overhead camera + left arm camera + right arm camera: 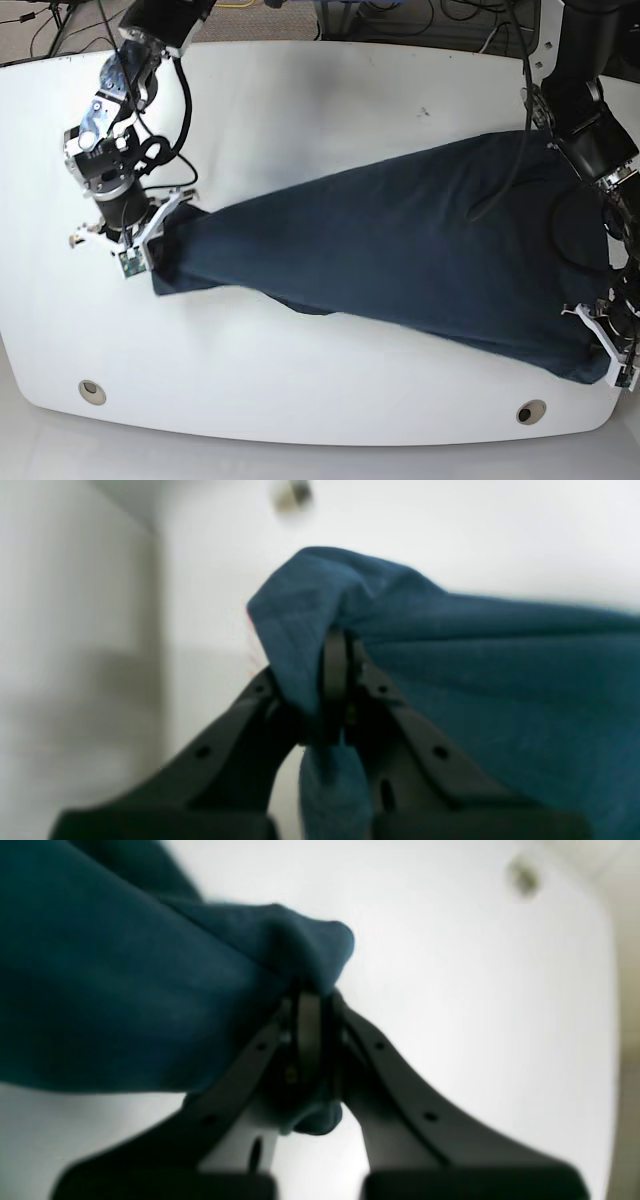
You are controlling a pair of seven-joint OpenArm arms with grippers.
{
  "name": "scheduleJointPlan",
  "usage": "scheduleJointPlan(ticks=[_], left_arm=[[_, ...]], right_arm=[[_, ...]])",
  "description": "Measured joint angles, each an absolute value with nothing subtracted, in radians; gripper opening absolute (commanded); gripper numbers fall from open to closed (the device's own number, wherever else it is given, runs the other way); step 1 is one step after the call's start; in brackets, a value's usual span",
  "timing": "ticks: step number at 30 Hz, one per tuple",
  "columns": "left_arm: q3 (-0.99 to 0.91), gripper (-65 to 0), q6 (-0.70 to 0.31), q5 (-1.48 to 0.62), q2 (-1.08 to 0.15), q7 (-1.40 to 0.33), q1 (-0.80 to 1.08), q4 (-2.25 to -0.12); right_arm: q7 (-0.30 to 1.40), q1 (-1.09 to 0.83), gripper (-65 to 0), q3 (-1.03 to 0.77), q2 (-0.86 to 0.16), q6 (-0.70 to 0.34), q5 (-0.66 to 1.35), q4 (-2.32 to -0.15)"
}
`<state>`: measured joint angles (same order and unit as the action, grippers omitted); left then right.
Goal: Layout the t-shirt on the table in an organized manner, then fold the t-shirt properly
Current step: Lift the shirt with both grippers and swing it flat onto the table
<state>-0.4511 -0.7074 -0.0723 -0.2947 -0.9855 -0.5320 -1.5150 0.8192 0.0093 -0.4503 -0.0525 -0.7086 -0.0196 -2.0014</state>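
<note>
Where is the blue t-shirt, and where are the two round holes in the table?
t-shirt [400, 240], base view, middle of the stretched cloth.
left hole [92, 391], base view, near table edge.
right hole [530, 411], base view, near table edge.

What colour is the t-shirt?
Plain dark navy-blue t-shirt, no pattern visible; the base view shows it best.

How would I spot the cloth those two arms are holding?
Find the big white table. Stretched across it between the two arms lies the t-shirt, dark navy, pinched at each end by the right gripper and the left gripper. It is the only fabric there.
</note>
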Motion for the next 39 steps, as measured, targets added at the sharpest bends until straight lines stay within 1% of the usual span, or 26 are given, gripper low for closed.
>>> scheduleJointPlan(ticks=[4, 7, 9, 14, 17, 20, 22, 26, 28, 33, 39], left_arm=[[-0.451, -65.0, -0.706, -0.071, -0.289, -1.063, -0.579, -1.594], [-0.451, -65.0, -0.704, -0.072, -0.289, -1.108, -0.652, -1.635], [-0.45, -65.0, -0.705, -0.069, -0.29, -1.135, -0.709, -1.651], [-0.444, -65.0, -0.71, -0.09, -0.288, -1.168, -0.876, -1.655], [-0.434, -65.0, -0.708, -0.088, -0.29, -1.183, -0.971, -1.656], [-0.379, -65.0, -0.704, -0.06, -0.295, -1.209, -1.054, -1.656], [-0.347, -65.0, -0.705, -0.071, -0.293, -1.193, -1.123, -1.657], [-0.324, -65.0, -0.707, -0.078, -0.291, -1.187, -1.222, -1.657], [-0.324, -65.0, -0.704, -0.079, -0.285, -1.184, -1.258, -1.649], [-0.329, -65.0, -0.704, -0.065, -0.273, -1.189, -1.278, -1.611], [-0.334, -65.0, -0.704, -0.07, -0.266, -1.203, -1.196, -1.606]], right_arm=[[0.821, 0.127, -65.0, -0.451, -0.076, -0.706, -0.024, -2.001], [0.836, 0.216, -65.0, -0.443, -0.11, -0.711, -0.02, -2.0], [0.88, 0.293, -65.0, -0.44, -0.131, -0.72, -0.021, -1.993], [0.912, 0.481, -65.0, -0.43, -0.187, -0.714, -0.028, -1.952], [0.93, 0.585, -65.0, -0.37, -0.246, -0.713, -0.029, -1.918], [0.958, 0.686, -65.0, -0.308, -0.299, -0.719, -0.021, -1.896], [0.974, 0.763, -65.0, -0.283, -0.326, -0.716, -0.023, -1.891], [1.029, 0.904, -65.0, -0.22, -0.36, -0.708, -0.039, -1.877], [1.032, 0.959, -65.0, -0.199, -0.376, -0.708, -0.036, -1.872], [1.032, 1.029, -65.0, -0.158, -0.408, -0.707, -0.04, -1.884], [1.034, 0.98, -65.0, -0.157, -0.417, -0.707, -0.022, -1.897]])
